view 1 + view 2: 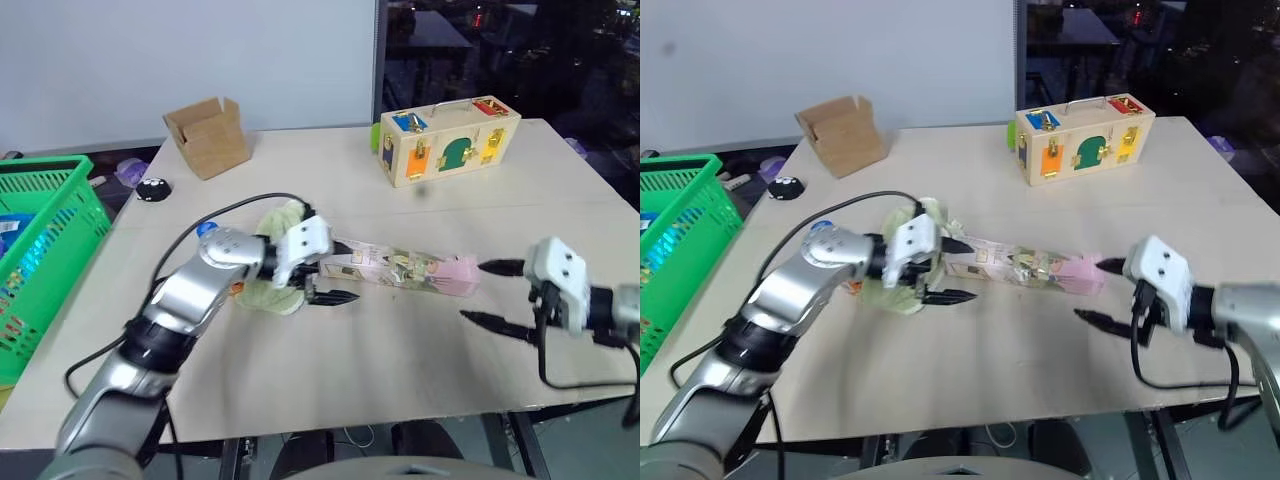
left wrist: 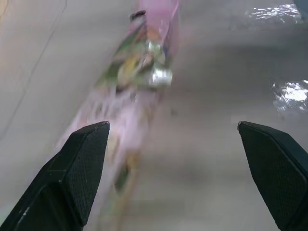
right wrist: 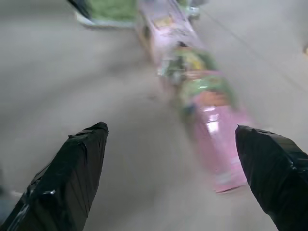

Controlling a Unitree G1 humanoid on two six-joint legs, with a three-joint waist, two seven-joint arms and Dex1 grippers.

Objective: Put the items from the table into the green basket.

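The long pink-and-white carton (image 1: 410,268) lies flat in the middle of the table (image 1: 350,390). My left gripper (image 1: 338,272) is open at the carton's left end, one finger above it and one nearer the table's front. The pale green towel (image 1: 268,296) is bunched under and behind that gripper. A blue cap (image 1: 207,229) and an orange bit of the bottle (image 1: 237,289) peek out beside my left forearm, which hides the bottle's middle. My right gripper (image 1: 475,291) is open just off the carton's right end, holding nothing. The green basket (image 1: 50,230) stands beyond the table's left edge.
A brown cardboard box (image 1: 208,136) stands at the back left, and a wooden latch box (image 1: 448,140) at the back right. A small black round object (image 1: 153,190) lies near the left edge. A black cable loops over my left arm.
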